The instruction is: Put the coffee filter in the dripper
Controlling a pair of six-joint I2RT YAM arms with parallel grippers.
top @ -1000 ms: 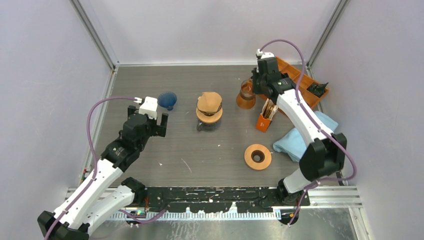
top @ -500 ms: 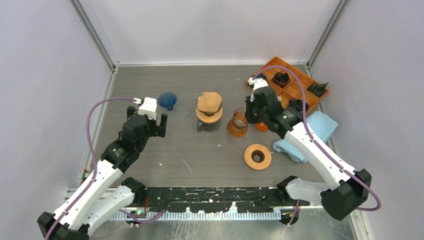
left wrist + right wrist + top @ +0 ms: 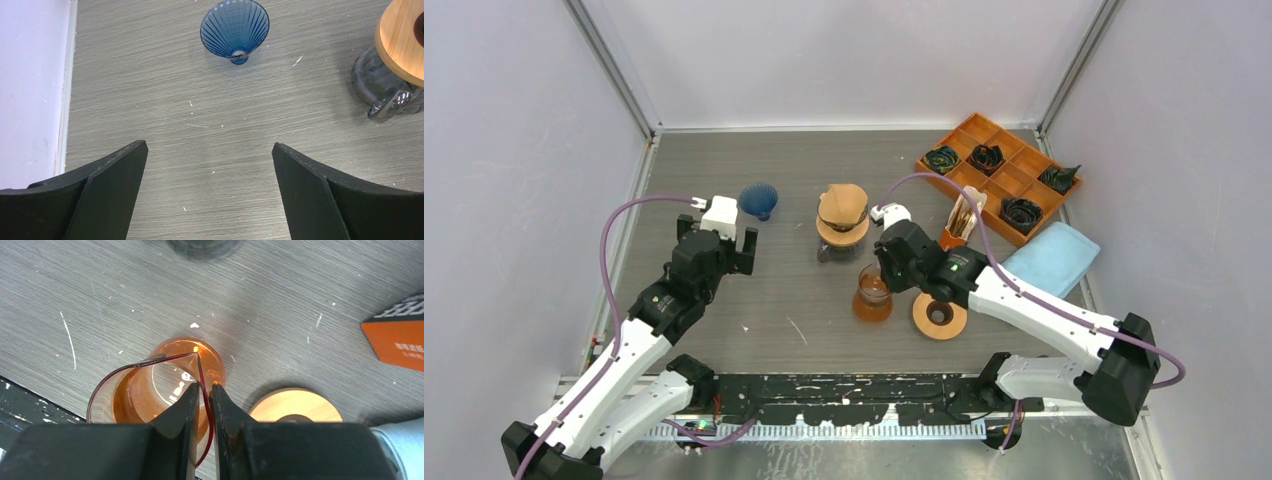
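Note:
My right gripper is shut on the rim of an orange translucent glass dripper, which is upright at table level in front of the carafe. In the right wrist view the fingers pinch its thin rim, one inside and one outside the dripper. A brown paper filter sits on a wooden collar on the glass carafe. An orange holder with more paper filters stands to the right. My left gripper is open and empty, below a blue ribbed glass dripper standing upright.
A wooden ring lies just right of the orange dripper, also in the right wrist view. An orange compartment tray with dark items sits back right. A blue cloth lies right. The carafe shows at the left wrist view's right edge.
My right arm carried the orange dripper from the back right near the tray forward and left, down to beside the wooden ring. The left arm has not moved.

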